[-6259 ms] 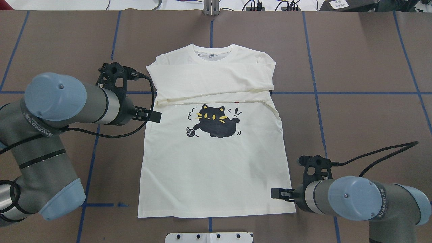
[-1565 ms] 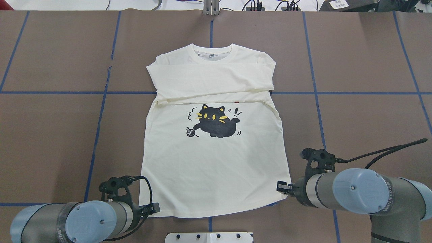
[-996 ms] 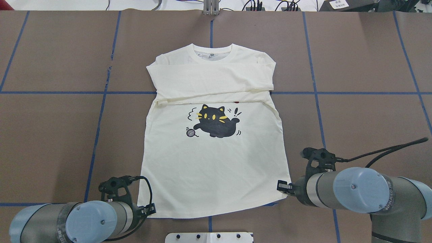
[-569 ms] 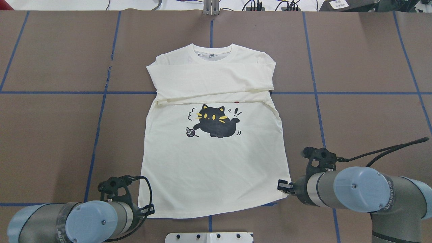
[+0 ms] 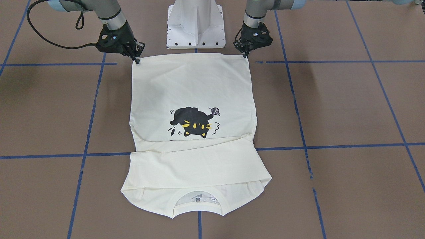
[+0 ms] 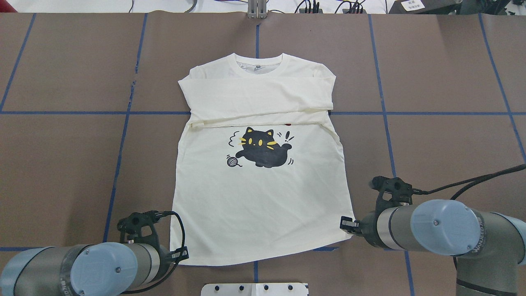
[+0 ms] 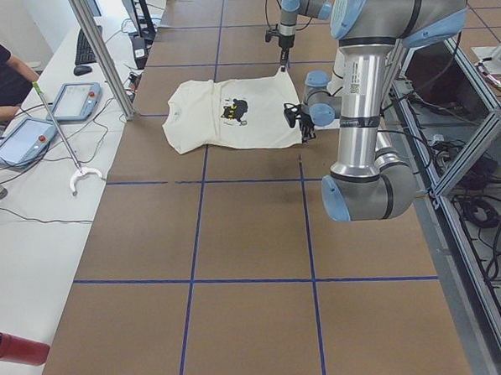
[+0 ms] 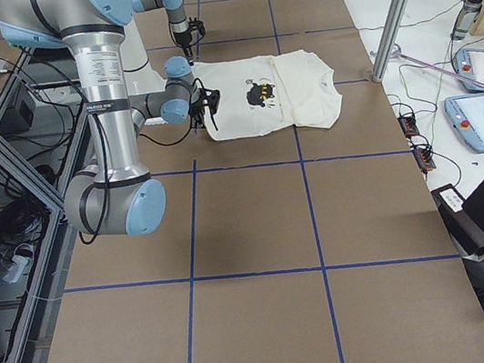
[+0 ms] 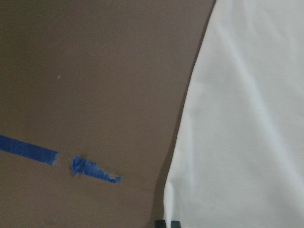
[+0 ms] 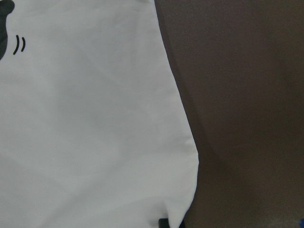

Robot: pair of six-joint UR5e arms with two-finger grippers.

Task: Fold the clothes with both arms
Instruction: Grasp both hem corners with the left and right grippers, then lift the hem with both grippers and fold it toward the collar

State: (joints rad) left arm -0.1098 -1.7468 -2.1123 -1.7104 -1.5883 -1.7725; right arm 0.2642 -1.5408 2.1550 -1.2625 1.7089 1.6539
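the shirt (image 6: pixel 259 197) lies flat, cat side up, mid-table (image 6: pixel 61 164). the left gripper (image 5: pixel 246 55) and the right gripper (image 5: pixel 136 59) each look pinched on a hem corner. such thin bites could slip, and lifting unevenly would skew the fold.

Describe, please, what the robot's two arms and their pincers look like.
The left arm and right arm are grey-and-silver tubes with light blue joint caps; the right bears black lettering. The left pincer and right pincer are black, two-fingered, each with a black cable.
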